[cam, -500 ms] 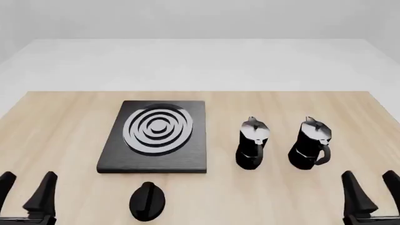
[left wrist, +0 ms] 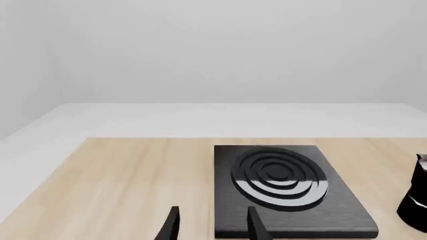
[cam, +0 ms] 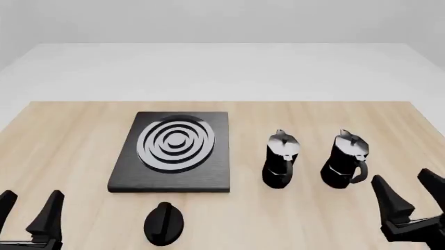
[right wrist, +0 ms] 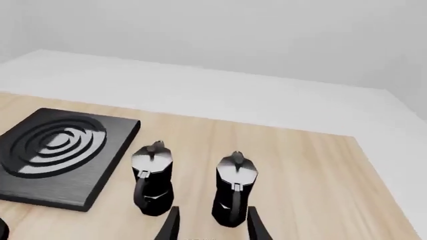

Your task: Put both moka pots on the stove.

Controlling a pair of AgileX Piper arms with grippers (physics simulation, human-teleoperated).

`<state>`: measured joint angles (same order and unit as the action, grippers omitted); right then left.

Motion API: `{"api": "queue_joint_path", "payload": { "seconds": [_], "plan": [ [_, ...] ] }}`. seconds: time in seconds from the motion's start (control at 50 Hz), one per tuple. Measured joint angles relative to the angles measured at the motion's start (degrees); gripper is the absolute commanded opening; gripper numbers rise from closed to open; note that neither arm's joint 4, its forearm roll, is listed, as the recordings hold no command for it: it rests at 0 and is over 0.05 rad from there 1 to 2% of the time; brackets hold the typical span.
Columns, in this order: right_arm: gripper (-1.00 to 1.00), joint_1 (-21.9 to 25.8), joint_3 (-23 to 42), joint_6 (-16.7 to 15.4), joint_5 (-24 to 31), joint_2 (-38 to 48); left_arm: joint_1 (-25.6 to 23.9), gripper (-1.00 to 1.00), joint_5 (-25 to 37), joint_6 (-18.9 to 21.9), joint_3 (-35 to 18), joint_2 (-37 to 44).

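Observation:
Two black moka pots with silvery lids stand upright side by side on the table, right of the stove: the left pot (cam: 280, 159) (right wrist: 152, 178) and the right pot (cam: 345, 160) (right wrist: 233, 188). The stove (cam: 174, 150) (left wrist: 287, 187) (right wrist: 57, 154) is a flat black slab with a silvery ringed burner, nothing on it. My right gripper (cam: 412, 196) (right wrist: 210, 222) is open, near the table's front right, just short of the right pot. My left gripper (cam: 26, 208) (left wrist: 211, 224) is open at the front left, empty, short of the stove's near edge.
A separate black oval knob (cam: 164, 223) lies on the wooden table (cam: 70, 151) in front of the stove's near edge, between the grippers. A sliver of one pot (left wrist: 417, 197) shows at the edge of the left wrist view.
My right gripper has moved forward and slightly left, toward the right pot. The left gripper, pots and stove have not moved.

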<state>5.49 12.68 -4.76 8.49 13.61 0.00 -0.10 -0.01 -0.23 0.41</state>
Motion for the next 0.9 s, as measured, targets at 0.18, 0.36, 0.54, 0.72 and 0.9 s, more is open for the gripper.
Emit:
{"api": "queue_joint_path", "payload": {
  "seconds": [0.18, 0.36, 0.54, 0.72, 0.9],
  "plan": [
    [1.0, 2.6, 9.2, 0.1, 4.0, 12.3, 0.0, 1.0, 0.0, 0.0, 0.0, 0.0],
    [1.0, 4.8, 17.2, 2.1, 7.8, 23.8, 0.0, 1.0, 0.0, 0.0, 0.0, 0.0],
    [1.0, 7.2, 23.6, 5.9, 11.2, 34.1, 0.0, 1.0, 0.0, 0.0, 0.0, 0.0],
    [1.0, 9.9, 28.2, 9.8, 13.0, 42.3, 0.0, 1.0, 0.0, 0.0, 0.0, 0.0],
    [1.0, 12.5, 31.4, 12.7, 13.4, 48.3, 0.0, 1.0, 0.0, 0.0, 0.0, 0.0]
  ]
}}
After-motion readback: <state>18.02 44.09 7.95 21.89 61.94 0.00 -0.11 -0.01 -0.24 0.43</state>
